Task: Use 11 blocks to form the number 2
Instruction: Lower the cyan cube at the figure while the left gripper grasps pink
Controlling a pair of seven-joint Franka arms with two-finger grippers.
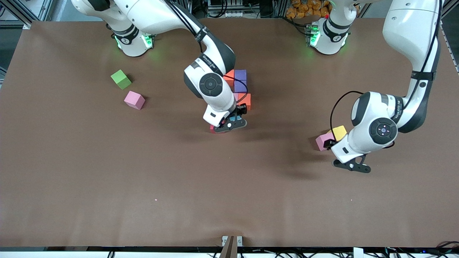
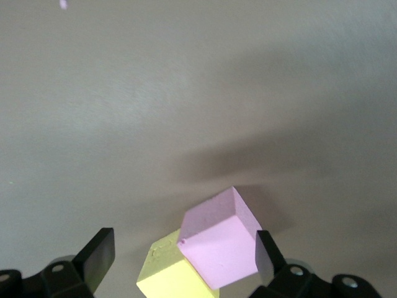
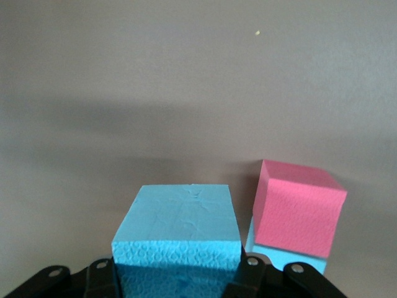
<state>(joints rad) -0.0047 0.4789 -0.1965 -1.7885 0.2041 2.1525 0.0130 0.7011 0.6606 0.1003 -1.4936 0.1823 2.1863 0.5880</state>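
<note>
Counting cubes from the front: two pink cubes (image 1: 134, 99), one green cube (image 1: 121, 79), one yellow cube (image 1: 339, 132), plus the half-built number 2 (image 1: 239, 86) mid-table showing orange and purple. The right wrist view adds what the arm hides: the right claw (image 3: 177, 279) clamped on a light blue cube (image 3: 177, 239), beside a red cube (image 3: 298, 208) touching another blue one. The left claw (image 2: 180, 261) hangs wide open over yellow and pink, which are touching.

surface (image 1: 107, 179): brown | green cube (image 1: 121, 79) | pink cubes (image 1: 134, 100), (image 1: 323, 141) | yellow cube (image 1: 339, 132) | purple cube (image 1: 240, 76) | orange cubes (image 1: 229, 76), (image 1: 246, 99) | light blue cube (image 3: 180, 233) | red cube (image 3: 298, 208)
</note>
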